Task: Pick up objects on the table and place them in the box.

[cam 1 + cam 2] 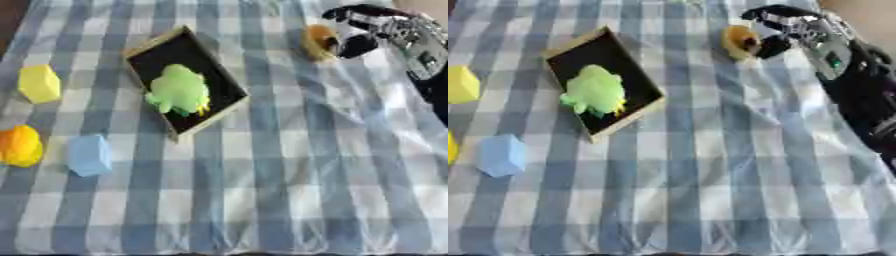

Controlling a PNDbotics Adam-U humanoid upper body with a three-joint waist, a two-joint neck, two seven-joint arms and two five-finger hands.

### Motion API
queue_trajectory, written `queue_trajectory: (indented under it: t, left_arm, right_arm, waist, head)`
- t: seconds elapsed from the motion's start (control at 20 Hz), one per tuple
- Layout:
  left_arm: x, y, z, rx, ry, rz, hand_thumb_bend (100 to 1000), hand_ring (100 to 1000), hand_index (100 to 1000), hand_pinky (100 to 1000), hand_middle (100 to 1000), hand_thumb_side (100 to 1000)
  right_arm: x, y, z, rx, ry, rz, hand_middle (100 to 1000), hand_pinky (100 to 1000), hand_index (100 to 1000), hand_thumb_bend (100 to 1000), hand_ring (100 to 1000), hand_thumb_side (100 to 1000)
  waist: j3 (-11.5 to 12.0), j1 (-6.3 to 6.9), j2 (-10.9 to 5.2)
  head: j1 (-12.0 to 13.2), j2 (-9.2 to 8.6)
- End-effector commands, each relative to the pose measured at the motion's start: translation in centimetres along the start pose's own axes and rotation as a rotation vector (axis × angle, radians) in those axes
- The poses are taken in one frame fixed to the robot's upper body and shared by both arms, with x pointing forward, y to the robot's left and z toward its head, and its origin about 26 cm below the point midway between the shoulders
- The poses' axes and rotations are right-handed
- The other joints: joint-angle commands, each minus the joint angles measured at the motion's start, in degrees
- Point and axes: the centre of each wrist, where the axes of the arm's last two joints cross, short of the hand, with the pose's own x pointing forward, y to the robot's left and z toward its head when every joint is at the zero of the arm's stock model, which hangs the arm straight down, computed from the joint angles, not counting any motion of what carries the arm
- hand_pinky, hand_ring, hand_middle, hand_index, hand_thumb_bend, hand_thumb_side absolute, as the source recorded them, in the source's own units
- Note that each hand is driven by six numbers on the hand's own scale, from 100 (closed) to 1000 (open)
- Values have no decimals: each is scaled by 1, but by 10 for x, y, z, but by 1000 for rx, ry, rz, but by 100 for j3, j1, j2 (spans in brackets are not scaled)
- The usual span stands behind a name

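Observation:
An open box with a tan rim (230, 75) and black inside lies askew at upper centre, and a light green toy (179, 91) lies in it. At the top right, an orange-yellow round object (318, 42) rests on the cloth. My right hand (378, 30) is open beside it: the fingers (343, 12) arch past its far side and the thumb (353, 47) touches its right side. On the left lie a yellow block (38, 83), an orange and yellow object (19, 146) and a light blue block (90, 155). My left hand is out of sight.
A blue and white checked cloth (280, 190) covers the table, wrinkled at the right. My black right arm (859, 95) runs down the right edge.

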Motion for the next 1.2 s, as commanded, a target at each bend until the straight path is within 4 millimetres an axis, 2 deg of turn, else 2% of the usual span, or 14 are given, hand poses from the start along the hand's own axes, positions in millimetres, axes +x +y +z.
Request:
queue_trajectory:
  t: [0.05, 0.3, 0.5, 0.65, 0.8, 0.9, 1.1, 1.2]
  left_arm:
    - [14, 5, -8, 6, -45, 0, 526, 856, 875, 797, 806, 688]
    - [15, 4, -7, 3, -44, 6, 521, 857, 875, 797, 806, 690]
    - [15, 2, -7, 1, -45, 11, 518, 858, 875, 798, 806, 691]
    - [16, 2, -8, 1, -49, 13, 517, 859, 875, 798, 807, 692]
    - [17, 2, -8, 0, -55, 17, 515, 859, 874, 798, 806, 692]
    - [17, 1, -8, -1, -54, 18, 508, 860, 873, 797, 805, 696]
    - [16, 2, -8, 3, -51, 18, 511, 860, 872, 798, 802, 691]
    - [16, 2, -8, 6, -48, 18, 512, 859, 871, 797, 800, 690]
  right_arm:
    - [-1, -16, 4, -20, -3, 16, 980, 1000, 1000, 100, 1000, 272]
    - [-3, -17, 5, -19, 10, 28, 981, 1000, 1000, 100, 1000, 361]
    - [-6, -14, 3, -10, 38, 46, 965, 1000, 1000, 120, 1000, 373]
    - [-6, -14, 1, -1, 46, 63, 837, 991, 983, 145, 1000, 348]
    - [-4, -15, 0, -1, 53, 75, 638, 964, 880, 180, 963, 283]
    - [-3, -16, -1, -18, 61, 81, 530, 939, 775, 208, 917, 224]
    - [-3, -16, -1, -81, 71, 72, 415, 894, 596, 175, 793, 222]
    - [-2, -18, 1, -122, 76, 44, 404, 883, 556, 137, 772, 231]
  waist:
    - [18, 49, -4]
    - [29, 43, 43]
    - [43, 44, 69]
    - [61, 43, 79]
    - [73, 39, 82]
    - [79, 39, 82]
    - [87, 37, 74]
    - [89, 34, 63]
  head:
    - [-21, 27]
    - [-43, 27]
    - [-75, 27]
    - [-90, 27]
    - [-102, 27]
    - [-108, 27]
    - [-103, 27]
    - [-94, 27]
